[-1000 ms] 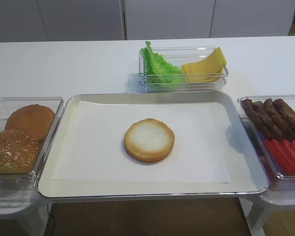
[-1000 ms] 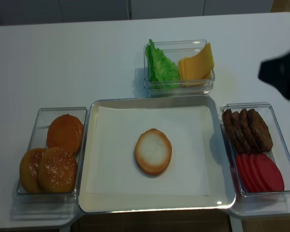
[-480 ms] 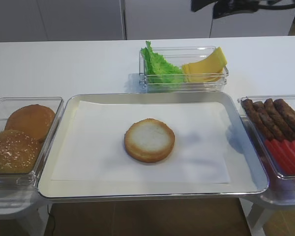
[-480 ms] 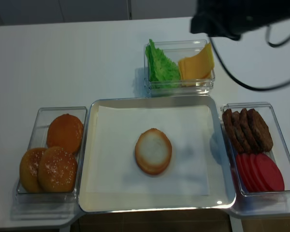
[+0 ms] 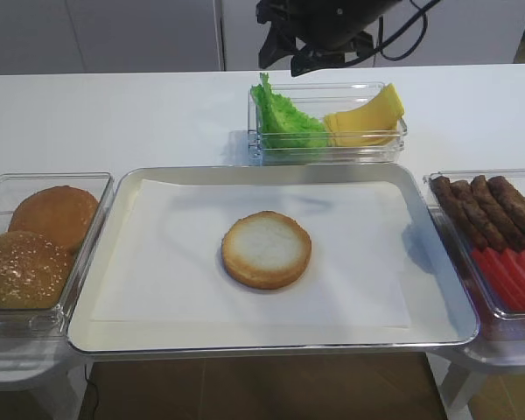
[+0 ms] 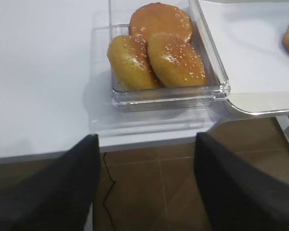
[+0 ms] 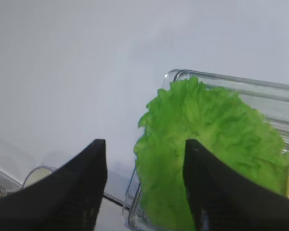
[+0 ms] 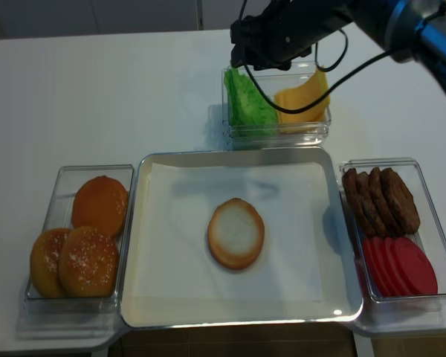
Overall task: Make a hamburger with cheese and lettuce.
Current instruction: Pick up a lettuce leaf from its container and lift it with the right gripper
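The big metal tray [image 5: 437, 289] sits in the middle of the white table [image 5: 114, 114], lined with white paper [image 5: 157, 254]. The hamburger [image 5: 266, 249] bun half lies flat in the tray's middle, cut side up. At 12 o'clock from it stands a clear box [image 5: 328, 150] with the lettuce [image 5: 284, 118] on its left and the cheese [image 5: 367, 118] on its right.

The right gripper [image 7: 144, 185] hangs above the lettuce, fingers spread apart. In the wrist view one finger sits over the leaf and the other over bare table beside the box. It does not touch the leaf.

Only the left wrist view shows the left gripper [image 6: 147, 185]. Its fingers are spread wide, low by the table's edge, with the sesame bun tops [image 6: 156, 53] at 12 o'clock.

At 3 o'clock from the hamburger, a box holds brown patties [image 5: 481, 210] and tomato slices [image 5: 512, 276].
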Action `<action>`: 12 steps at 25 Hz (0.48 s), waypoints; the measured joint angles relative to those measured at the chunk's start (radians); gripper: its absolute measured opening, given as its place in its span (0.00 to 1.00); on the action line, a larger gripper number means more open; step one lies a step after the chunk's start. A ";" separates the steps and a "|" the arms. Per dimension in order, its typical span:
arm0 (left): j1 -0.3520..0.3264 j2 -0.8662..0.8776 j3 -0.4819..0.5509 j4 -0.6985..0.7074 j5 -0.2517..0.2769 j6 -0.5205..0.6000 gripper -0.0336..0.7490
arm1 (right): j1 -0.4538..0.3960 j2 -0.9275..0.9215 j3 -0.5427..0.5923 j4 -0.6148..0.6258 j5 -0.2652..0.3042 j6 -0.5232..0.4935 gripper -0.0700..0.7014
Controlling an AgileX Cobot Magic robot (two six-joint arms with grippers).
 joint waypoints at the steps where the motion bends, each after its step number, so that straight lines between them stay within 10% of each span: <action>1: 0.000 0.000 0.000 0.000 0.000 0.000 0.63 | 0.000 0.020 -0.016 0.004 -0.006 0.000 0.59; 12: 0.000 0.000 0.000 0.000 0.000 0.000 0.63 | 0.001 0.099 -0.064 0.121 -0.061 -0.066 0.59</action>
